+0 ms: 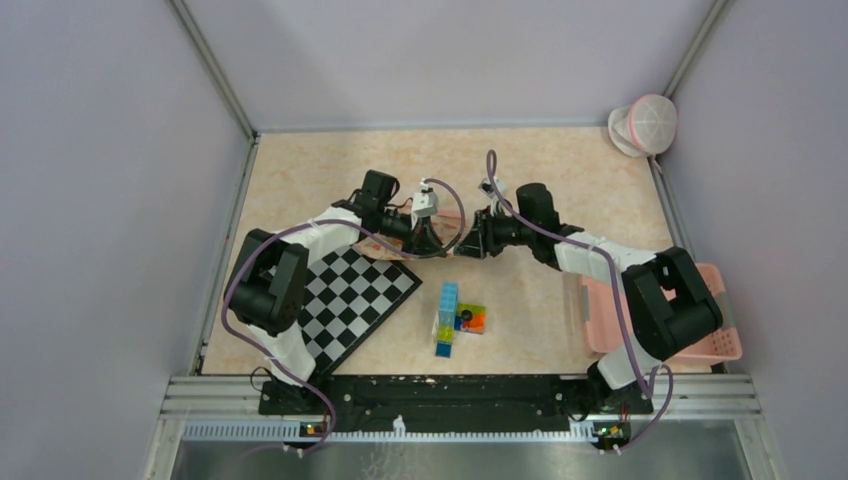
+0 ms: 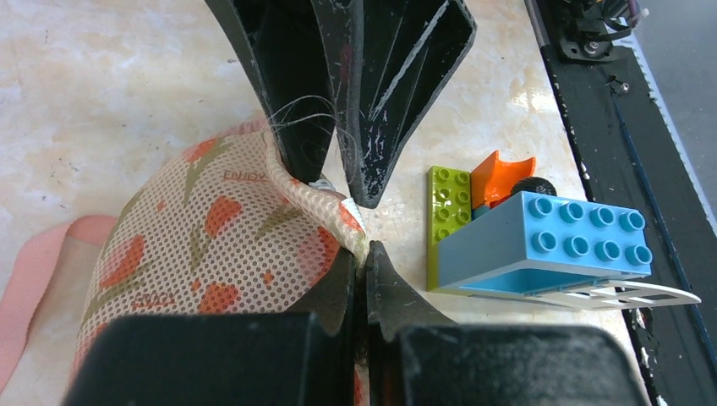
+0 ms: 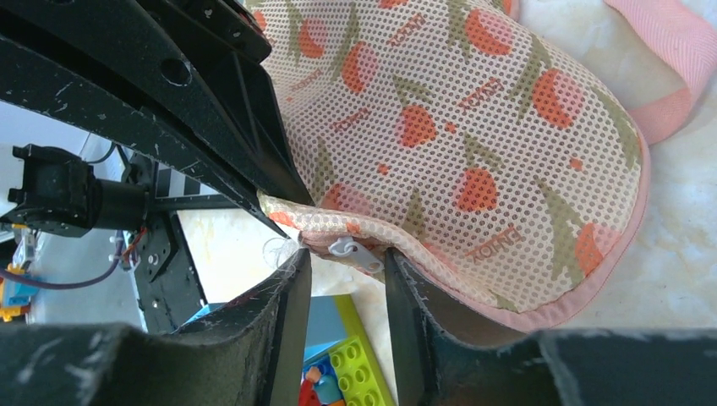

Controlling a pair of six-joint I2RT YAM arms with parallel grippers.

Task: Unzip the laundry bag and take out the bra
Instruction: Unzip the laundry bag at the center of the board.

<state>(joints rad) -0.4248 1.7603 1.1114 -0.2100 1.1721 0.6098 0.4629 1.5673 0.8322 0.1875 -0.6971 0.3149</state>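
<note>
The laundry bag (image 1: 443, 232) is white mesh with an orange fruit print and pink trim, mid-table between both grippers. My left gripper (image 1: 428, 240) is shut on the bag's zipper edge, as the left wrist view (image 2: 365, 254) shows, with the mesh (image 2: 211, 245) bulging to its left. My right gripper (image 1: 468, 243) is open in the right wrist view (image 3: 347, 258). The white zipper pull (image 3: 355, 252) lies between its fingertips, untouched by the left one. The bag (image 3: 473, 127) is zipped here. The bra is hidden. A pink strap (image 2: 34, 279) lies beside the bag.
A stack of toy blocks (image 1: 455, 318) lies just in front of the bag, also close by in the left wrist view (image 2: 541, 245). A checkerboard (image 1: 355, 295) lies front left. A pink basket (image 1: 700, 320) sits at the right edge. A pink-and-white round item (image 1: 645, 125) is at the far right corner.
</note>
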